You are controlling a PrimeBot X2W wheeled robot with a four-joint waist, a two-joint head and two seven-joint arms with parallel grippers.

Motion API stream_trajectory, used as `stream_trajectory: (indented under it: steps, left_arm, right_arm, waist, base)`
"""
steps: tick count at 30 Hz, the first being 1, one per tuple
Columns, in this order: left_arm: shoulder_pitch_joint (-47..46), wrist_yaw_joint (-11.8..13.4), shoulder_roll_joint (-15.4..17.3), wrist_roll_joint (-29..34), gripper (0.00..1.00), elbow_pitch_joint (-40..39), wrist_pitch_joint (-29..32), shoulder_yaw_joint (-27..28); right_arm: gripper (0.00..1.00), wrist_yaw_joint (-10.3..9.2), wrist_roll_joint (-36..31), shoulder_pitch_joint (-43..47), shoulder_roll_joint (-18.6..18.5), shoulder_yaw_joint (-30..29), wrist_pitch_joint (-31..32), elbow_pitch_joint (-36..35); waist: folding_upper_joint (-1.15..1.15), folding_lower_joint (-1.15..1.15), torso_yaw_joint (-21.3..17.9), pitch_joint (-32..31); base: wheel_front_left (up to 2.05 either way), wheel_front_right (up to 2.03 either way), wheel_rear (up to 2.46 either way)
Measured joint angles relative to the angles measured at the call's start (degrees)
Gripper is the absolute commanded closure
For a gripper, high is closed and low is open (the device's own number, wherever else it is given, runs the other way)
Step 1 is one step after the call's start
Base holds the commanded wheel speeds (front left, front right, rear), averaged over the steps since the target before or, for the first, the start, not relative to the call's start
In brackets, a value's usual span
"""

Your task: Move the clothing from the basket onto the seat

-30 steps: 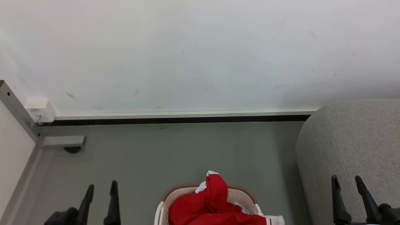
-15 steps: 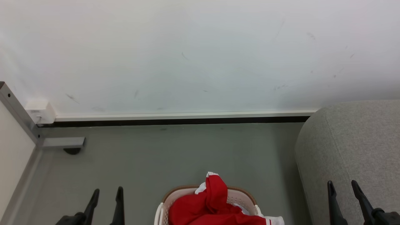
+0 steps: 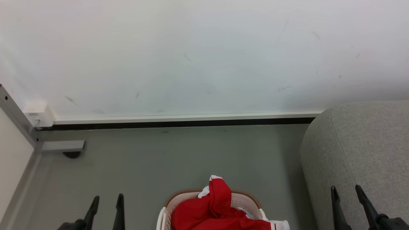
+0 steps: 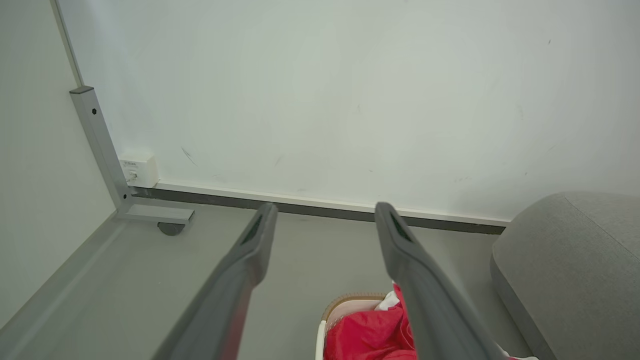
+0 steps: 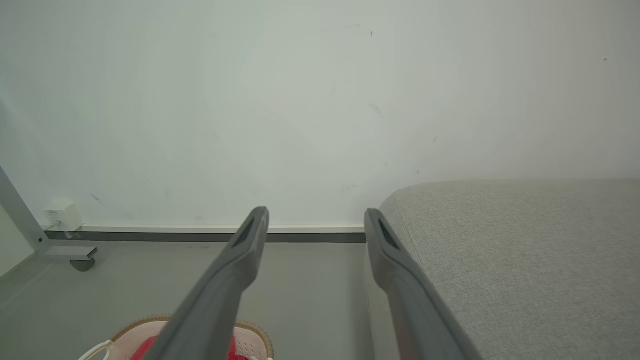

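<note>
Layout noted: the basket (image 3: 246,199) stood on the floor (image 3: 179,153) directly before me, between my left gripper (image 3: 108,197) and my right gripper (image 3: 345,187). The clothing (image 3: 207,214) lay in it, part hanging over its right rim. The seat (image 3: 367,143) stood right of the basket, apart from it. The wall (image 3: 204,57) ran behind all.

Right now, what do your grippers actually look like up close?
The left gripper and right gripper match: two long, slim dark fingers tapering to rounded tips, on a chunky black base. Close up they look matte charcoal, with a small slot inside each tip.
</note>
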Motion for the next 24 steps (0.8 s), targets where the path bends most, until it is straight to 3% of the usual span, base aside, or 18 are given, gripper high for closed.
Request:
stream_trajectory:
  steps: [24]
  left_arm:
    - [-0.7, -0.4, 0.1, -0.1, 0.00, 1.2, 0.0, -0.3]
  right_arm:
    - [0.00, 0.00, 0.6, -0.9, 0.0, 1.6, 0.0, 0.0]
  waist:
    - [0.00, 0.00, -1.8, 1.4]
  base:
    - [0.00, 0.00, 0.00]
